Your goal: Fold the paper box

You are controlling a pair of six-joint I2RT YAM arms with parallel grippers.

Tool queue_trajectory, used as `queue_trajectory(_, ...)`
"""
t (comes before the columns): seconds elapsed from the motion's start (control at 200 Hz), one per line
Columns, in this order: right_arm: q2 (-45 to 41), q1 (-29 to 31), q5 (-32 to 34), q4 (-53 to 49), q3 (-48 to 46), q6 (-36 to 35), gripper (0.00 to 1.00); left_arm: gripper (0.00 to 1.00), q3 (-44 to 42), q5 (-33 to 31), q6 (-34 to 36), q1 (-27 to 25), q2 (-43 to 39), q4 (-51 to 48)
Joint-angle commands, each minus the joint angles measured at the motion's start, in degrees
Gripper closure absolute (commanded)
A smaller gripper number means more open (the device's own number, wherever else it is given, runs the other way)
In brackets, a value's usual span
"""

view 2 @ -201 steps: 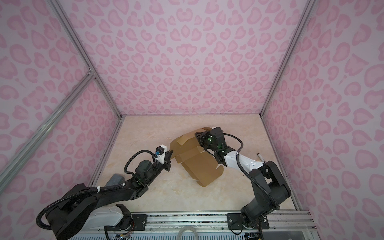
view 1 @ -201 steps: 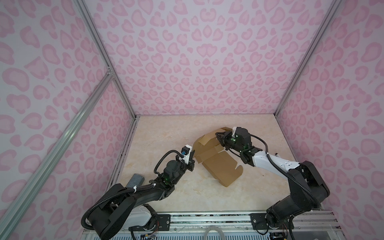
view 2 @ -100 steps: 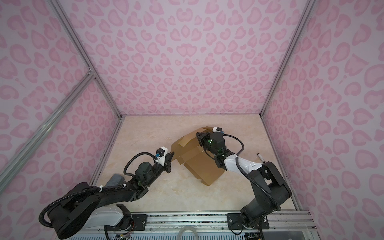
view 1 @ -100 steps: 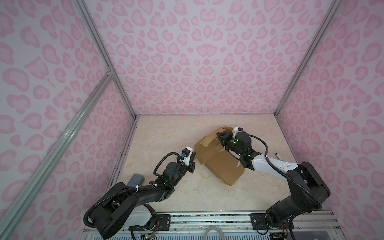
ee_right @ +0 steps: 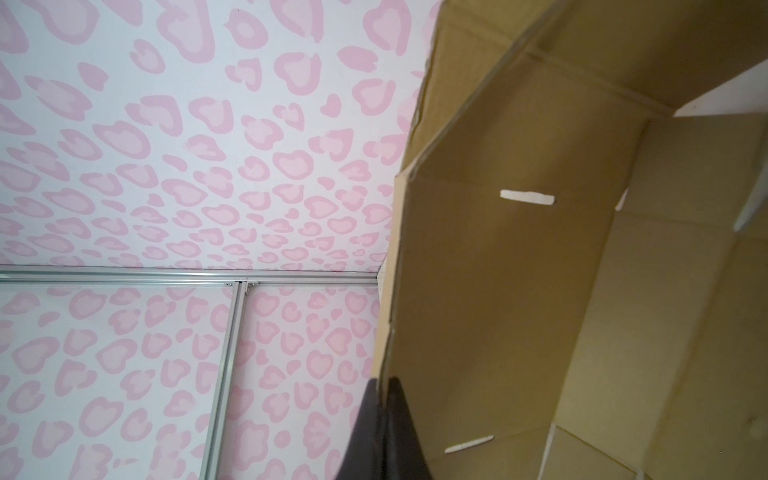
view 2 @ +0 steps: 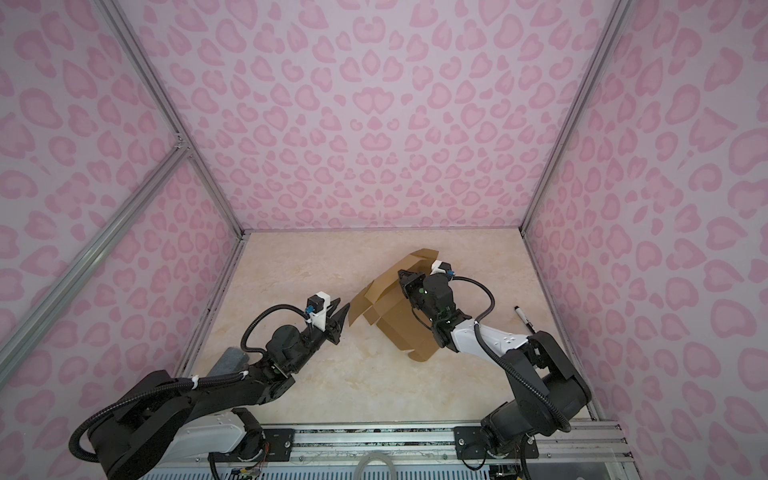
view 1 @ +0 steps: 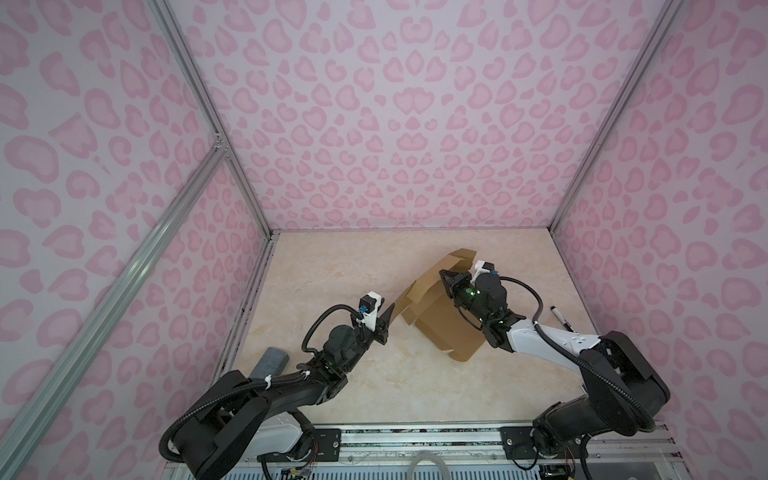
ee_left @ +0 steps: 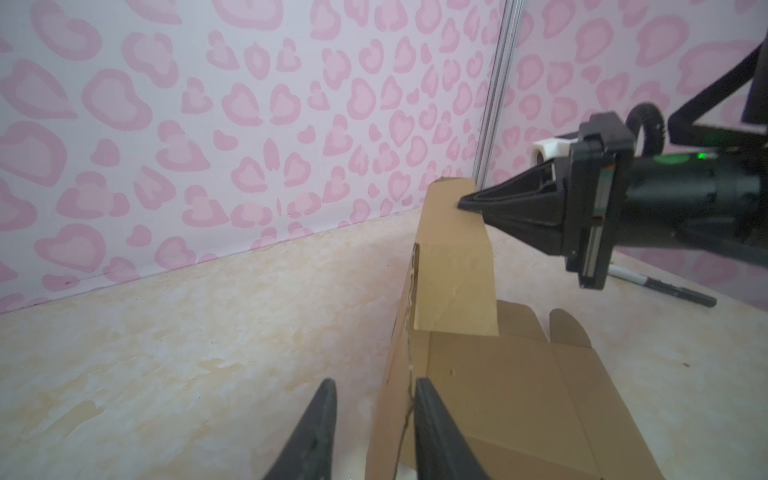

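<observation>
The bench (view 1: pixel 332 270) is covered with a pale cream, marble-like surface with light orange clouds. It is closed in on three sides by walls (view 1: pixel 395 124) printed with pink heart-shaped spots on a lighter pink ground. The wall panels are joined by aluminium profiles (view 1: pixel 208 104), and a metal rail (view 1: pixel 415 432) carrying the two arm bases is seen along the near edge.

In both top views the paper box (view 1: pixel 449 328) is found on the bench, right of the middle. It is half folded: one large panel is laid flat and several flaps are raised toward the back wall. The right hand (ee_left: pixel 461 203) is closed on the upper edge of a raised flap, and in the right wrist view the cardboard edge is seen pinched by its fingertips (ee_right: pixel 374 424). The left hand (ee_left: pixel 372 384) is open at the left end of the box. Its fingers (ee_left: pixel 324 415) are held apart, and a flap edge is seen just beside one of them, not clamped.

A black marker pen (view 1: pixel 561 320) is seen near the right wall, apart from the box. A grey block (view 1: pixel 272 361) is placed by the left wall, partly hidden by the left arm.
</observation>
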Motion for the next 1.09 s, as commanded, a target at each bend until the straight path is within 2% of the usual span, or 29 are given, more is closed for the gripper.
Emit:
queue_trajectory(0.0, -0.1, 0.3, 3.8, 3.6, -2.2, 0.4, 1.0, 0.65, -0.8, -1.4, -3.7, -0.1, -4.2, -1.5)
queue_trajectory(0.045, 0.2, 0.3, 4.3, 4.1, -2.7, 0.6, 1.0, 0.6, -1.0, -2.0, -4.8, 0.0, -6.2, -3.4)
queue_trajectory(0.245, 2.7, 0.8, 5.6, 6.4, -3.9, 2.0, 1.0, 0.6, -0.4, -1.3, -9.3, 0.0, -11.0, -11.0)
queue_trajectory(0.38, 1.4, 2.1, 10.5, 0.8, -3.8, 2.0, 1.0, 0.61, 2.2, 0.1, -13.4, -0.1, -13.6, -17.9)
queue_trajectory(0.505, -2.3, 5.0, 18.8, -8.7, -2.3, 2.0, 1.0, 0.6, 3.9, 0.9, -16.2, -0.1, -14.9, -21.9)
queue_trajectory(0.64, -6.2, 8.6, 27.5, -27.3, 4.4, 1.8, 1.0, 0.61, 5.6, 0.7, -16.2, -0.1, -15.4, -25.1)
queue_trajectory(0.835, -8.1, 11.3, 33.2, -36.7, 8.1, 4.1, 1.0, 0.6, 7.7, 1.4, -15.8, -0.1, -16.4, -30.1)
queue_trajectory(0.93, -7.2, 12.1, 34.3, -38.1, 8.5, 5.3, 1.0, 0.61, 8.2, 2.6, -16.9, 0.0, -17.7, -32.0)
queue_trajectory(1.09, -4.8, 12.0, 31.7, -31.0, 5.3, 7.1, 1.0, 0.61, 9.5, 5.7, -21.9, 0.0, -19.1, -35.2)
